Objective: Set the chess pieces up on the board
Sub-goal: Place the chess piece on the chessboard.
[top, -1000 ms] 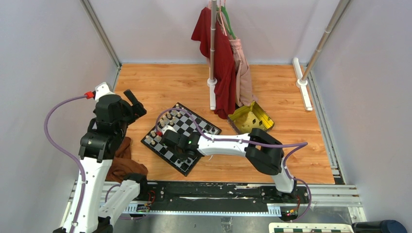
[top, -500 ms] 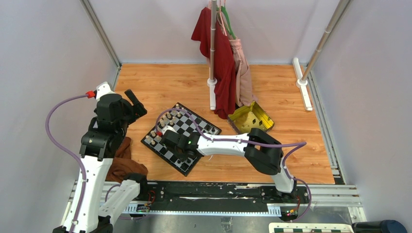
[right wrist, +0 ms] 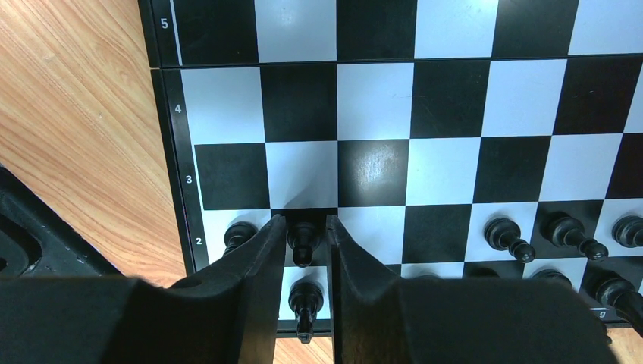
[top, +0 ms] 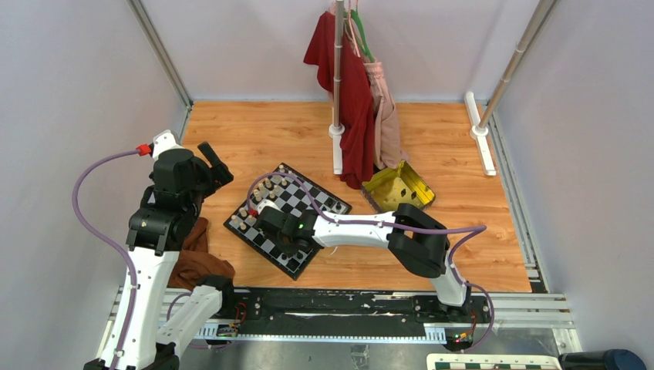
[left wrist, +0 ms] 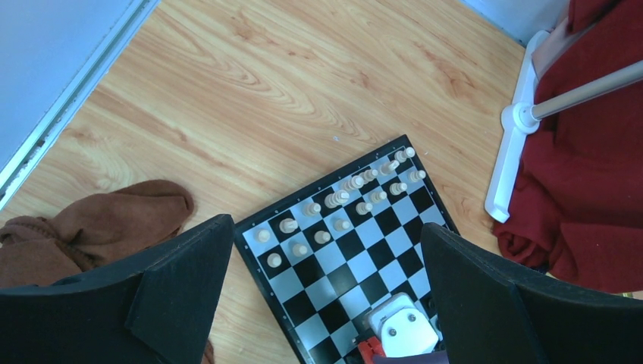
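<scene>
- right arm: stretched left and low over the board (right wrist: 447, 98), wrist pointing down at a tilt.
- right gripper (right wrist: 304, 221): jaws parted a little, flanking a black pawn (right wrist: 302, 243) with a sliver of gap; reads as released, not clamped.
- pawn: upright on rank 2, second square in from the numbered rim.
- left arm: raised at the left side of the table (top: 254, 131), off the board.
- left gripper (left wrist: 326, 227): spread wide, nothing between the fingers, looking down at the cream end.
- black pieces (right wrist: 565, 231): along ranks 1–2 at the near edge.
- cream pieces (left wrist: 341, 201): two rows at the opposite edge.
- gold tray (top: 399, 187): right of the board, apart from it; contents too small to tell.
- tight spots: second pawn (right wrist: 239, 235) just beside the rim-side finger, another piece (right wrist: 305, 299) directly behind on rank 1, rim one square over.
- room: ranks 3–5 ahead show bare squares in the wrist view; next two rank-2 squares away from the rim also bare.
- brown cloth (top: 197, 254): left of the board, by the left arm.
- clothes rack (top: 338, 116) with red garment (top: 351, 100): behind the board.
</scene>
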`<state>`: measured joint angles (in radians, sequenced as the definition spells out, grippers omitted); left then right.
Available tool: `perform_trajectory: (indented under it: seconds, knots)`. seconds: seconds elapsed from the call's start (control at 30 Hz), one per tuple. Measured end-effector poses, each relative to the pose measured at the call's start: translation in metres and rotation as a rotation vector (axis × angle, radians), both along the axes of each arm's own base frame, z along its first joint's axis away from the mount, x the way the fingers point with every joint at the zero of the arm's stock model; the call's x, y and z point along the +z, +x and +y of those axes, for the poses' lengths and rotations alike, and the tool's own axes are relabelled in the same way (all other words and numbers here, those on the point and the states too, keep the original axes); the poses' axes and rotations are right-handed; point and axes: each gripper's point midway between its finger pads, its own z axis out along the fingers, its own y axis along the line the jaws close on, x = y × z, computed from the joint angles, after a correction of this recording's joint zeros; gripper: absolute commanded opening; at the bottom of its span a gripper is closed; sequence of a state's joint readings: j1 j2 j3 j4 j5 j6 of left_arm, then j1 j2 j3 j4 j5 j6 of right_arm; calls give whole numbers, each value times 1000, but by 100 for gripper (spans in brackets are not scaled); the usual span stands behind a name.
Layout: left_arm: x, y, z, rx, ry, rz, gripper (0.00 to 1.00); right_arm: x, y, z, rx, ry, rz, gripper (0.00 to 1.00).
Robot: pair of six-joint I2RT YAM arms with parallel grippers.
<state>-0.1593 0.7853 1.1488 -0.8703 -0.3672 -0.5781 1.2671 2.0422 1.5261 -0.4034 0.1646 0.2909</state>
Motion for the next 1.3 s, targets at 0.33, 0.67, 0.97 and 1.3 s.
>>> perform_trajectory:
  seconds: [0.33,0.67,0.97,1.3]
  knots:
    - [0,0,0,-2,3,1,100,0,0,0,6,-4,-4,33]
    - [0,0,0,-2,3,1,100,1,1,-2,19,-15,-10,37]
    - [0,0,0,-2,3,0,100,14,5,5,22,3,-31,43]
    - [2,1,0,-2,1,-8,100,60,21,-2,-3,42,-117,54]
